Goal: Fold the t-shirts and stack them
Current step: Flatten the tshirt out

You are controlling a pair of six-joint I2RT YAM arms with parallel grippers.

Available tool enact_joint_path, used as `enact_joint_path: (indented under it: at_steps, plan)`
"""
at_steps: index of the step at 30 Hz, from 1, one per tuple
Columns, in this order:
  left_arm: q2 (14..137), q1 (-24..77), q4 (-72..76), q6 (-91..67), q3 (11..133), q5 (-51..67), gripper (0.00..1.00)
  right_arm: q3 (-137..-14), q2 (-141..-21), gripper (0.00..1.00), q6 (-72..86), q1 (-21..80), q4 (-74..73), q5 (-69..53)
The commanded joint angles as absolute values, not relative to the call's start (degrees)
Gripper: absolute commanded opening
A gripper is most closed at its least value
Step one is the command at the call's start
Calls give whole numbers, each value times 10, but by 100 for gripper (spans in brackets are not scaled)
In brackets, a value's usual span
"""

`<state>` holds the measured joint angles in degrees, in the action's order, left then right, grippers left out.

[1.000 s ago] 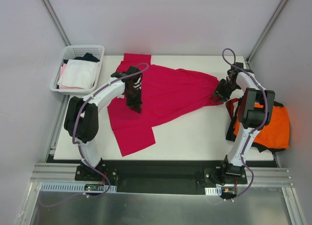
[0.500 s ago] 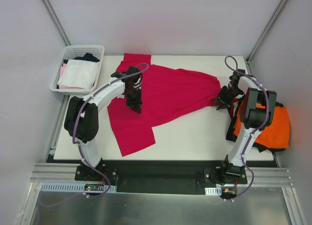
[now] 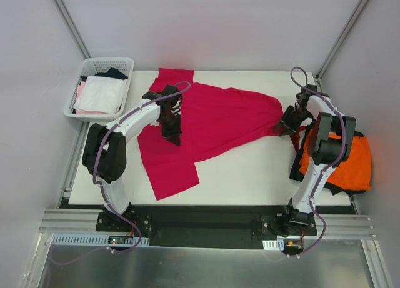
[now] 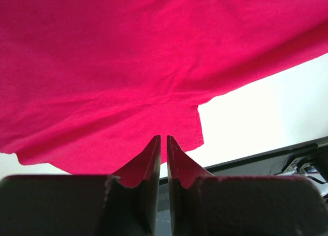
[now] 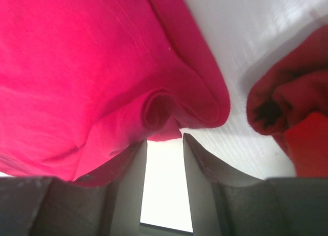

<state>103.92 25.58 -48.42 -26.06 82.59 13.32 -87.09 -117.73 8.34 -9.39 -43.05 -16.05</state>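
Red shirt [image 3: 219, 119]: spread on the counter [image 3: 250, 172], from left of centre to the far right;
Left fingers [image 4: 146, 167]: pressed together, hovering above the shirt's near-left part;
Right fingers [image 5: 202, 164]: spread, at its bunched right corner;
Orange shirt [image 3: 350, 163]: at the counter's right edge

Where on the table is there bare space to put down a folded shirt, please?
The largest bare patch of the table is at the near edge, between the lower flap of the crimson shirt and the right arm. A narrow strip behind the shirt, far right, is also bare. Crowded: the right edge, with the right claw and the orange shirt.
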Motion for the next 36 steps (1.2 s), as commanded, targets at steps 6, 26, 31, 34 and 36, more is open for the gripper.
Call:
enact_joint_path:
  at_steps: [6,26,31,34,36]
  plan:
    - [1034,262,-500,-245,847,130,9,-904,-1185,36,98,-103,-422,-160]
    - [1042,261,-504,-234,854,132,9,-858,-1177,34,114,-93,-394,-178]
    - [1042,261,-505,-234,854,131,10,-863,-1180,30,117,-89,-395,-180]
    - [1042,261,-505,-234,853,129,9,-867,-1180,27,118,-87,-395,-181]
    - [1042,261,-505,-233,854,130,9,-867,-1179,22,116,-86,-396,-181]
